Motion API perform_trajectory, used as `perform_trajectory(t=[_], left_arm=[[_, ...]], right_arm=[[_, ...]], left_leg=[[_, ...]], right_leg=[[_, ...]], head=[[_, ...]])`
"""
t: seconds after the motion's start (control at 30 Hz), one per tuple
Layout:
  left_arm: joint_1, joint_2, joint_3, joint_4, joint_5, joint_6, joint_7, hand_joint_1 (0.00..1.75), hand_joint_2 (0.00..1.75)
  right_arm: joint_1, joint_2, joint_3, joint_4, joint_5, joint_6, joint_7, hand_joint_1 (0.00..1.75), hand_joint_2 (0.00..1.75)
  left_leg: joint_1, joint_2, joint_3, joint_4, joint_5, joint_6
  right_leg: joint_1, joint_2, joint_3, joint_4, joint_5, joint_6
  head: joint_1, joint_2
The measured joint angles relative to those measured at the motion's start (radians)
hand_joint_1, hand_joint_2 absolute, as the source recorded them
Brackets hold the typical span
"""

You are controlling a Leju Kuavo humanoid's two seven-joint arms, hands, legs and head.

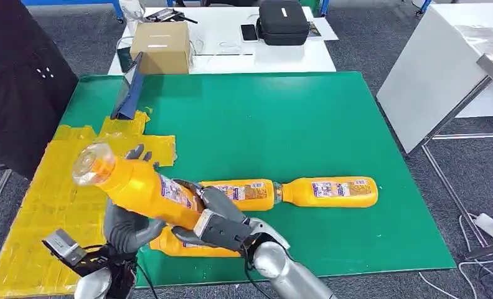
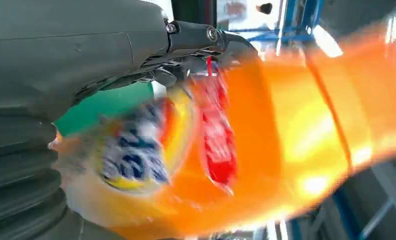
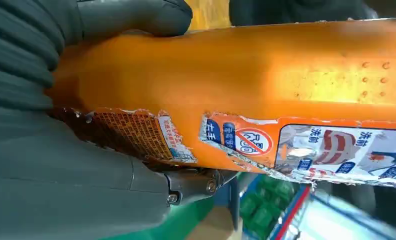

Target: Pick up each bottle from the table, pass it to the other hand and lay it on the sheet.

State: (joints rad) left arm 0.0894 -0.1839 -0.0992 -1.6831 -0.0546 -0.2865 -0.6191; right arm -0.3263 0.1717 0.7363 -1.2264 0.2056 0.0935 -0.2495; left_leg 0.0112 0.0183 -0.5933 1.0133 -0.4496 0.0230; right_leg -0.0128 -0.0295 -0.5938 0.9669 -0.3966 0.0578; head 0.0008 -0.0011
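Both robot hands, left (image 1: 129, 221) and right (image 1: 216, 221), grip one orange bottle (image 1: 141, 187) above the green table (image 1: 281, 124).

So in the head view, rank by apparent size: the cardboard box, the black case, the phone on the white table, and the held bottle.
1. Held bottle, though nearness to the camera inflates it.
2. Cardboard box and black case, too alike to rank.
3. Phone.

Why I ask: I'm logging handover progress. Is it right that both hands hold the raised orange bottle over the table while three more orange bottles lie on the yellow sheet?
Not quite. Both the left hand and right hand do hold the raised orange bottle, but the head view shows the other orange bottles lying on the green mat, not on the yellow sheet.
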Motion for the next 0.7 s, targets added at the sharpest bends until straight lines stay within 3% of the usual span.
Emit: perform_trajectory(t=[0.13, 0.17, 0.2, 0.7], left_arm=[[-0.009, 0.015, -0.005, 0.014, -0.022, -0.005, 0.002, 0.00, 1.75], [-0.010, 0.019, -0.006, 0.018, -0.035, -0.005, -0.002, 0.49, 1.75], [-0.010, 0.023, -0.006, 0.021, -0.045, -0.005, -0.007, 1.73, 1.75], [-0.021, 0.061, -0.030, 0.060, -0.081, -0.023, -0.034, 1.75, 1.75]], right_arm=[[-0.007, 0.008, 0.043, 0.043, 0.008, 0.000, 0.001, 1.75, 1.75], [-0.007, 0.008, 0.053, 0.051, 0.010, 0.000, 0.001, 1.75, 1.75], [-0.008, 0.008, 0.059, 0.058, 0.011, 0.000, 0.001, 1.75, 1.75], [-0.027, 0.002, 0.081, 0.121, 0.012, 0.002, -0.008, 1.75, 1.75]], left_leg=[[0.000, 0.000, 0.000, 0.000, 0.000, 0.000], [0.000, 0.000, 0.000, 0.000, 0.000, 0.000], [0.000, 0.000, 0.000, 0.000, 0.000, 0.000], [0.000, 0.000, 0.000, 0.000, 0.000, 0.000]], right_leg=[[0.000, 0.000, 0.000, 0.000, 0.000, 0.000], [0.000, 0.000, 0.000, 0.000, 0.000, 0.000], [0.000, 0.000, 0.000, 0.000, 0.000, 0.000], [0.000, 0.000, -0.001, 0.000, 0.000, 0.000]], head=[[0.000, 0.000], [0.000, 0.000], [0.000, 0.000], [0.000, 0.000]])
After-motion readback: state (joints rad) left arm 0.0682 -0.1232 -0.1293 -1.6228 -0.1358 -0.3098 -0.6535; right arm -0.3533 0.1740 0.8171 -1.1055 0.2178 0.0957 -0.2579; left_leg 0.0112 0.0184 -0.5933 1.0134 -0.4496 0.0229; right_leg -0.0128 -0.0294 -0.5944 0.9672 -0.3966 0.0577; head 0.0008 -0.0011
